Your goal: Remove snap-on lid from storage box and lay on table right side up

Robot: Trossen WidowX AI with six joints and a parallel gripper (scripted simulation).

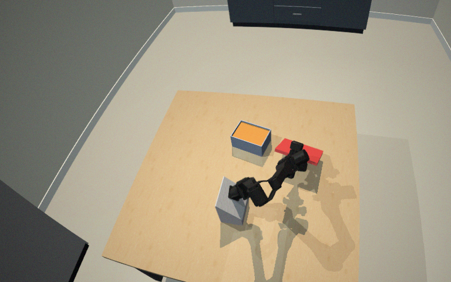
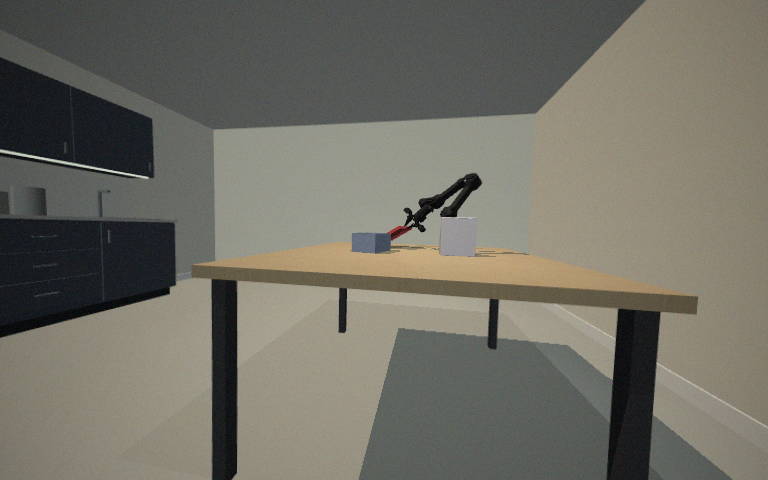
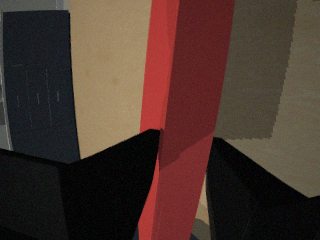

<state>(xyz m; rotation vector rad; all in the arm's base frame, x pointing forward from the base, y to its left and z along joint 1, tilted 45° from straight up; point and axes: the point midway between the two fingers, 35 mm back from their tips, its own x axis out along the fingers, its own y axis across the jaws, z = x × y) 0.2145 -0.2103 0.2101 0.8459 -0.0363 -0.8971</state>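
Observation:
My gripper is shut on the red lid, holding it by an edge. The lid is in the air above the table, right of the box in the top view, its shadow set apart from it. In the exterior view it is tilted, its gripped side higher and its far side lower. The blue storage box stands upright and open, with an orange surface inside. The lid is clear of the box in the top view. Which lid face is the top I cannot tell.
A pale grey block stands on the wooden table, nearer the front than the box in the top view, with the arm's base at its top. The table's right edge lies beyond the lid.

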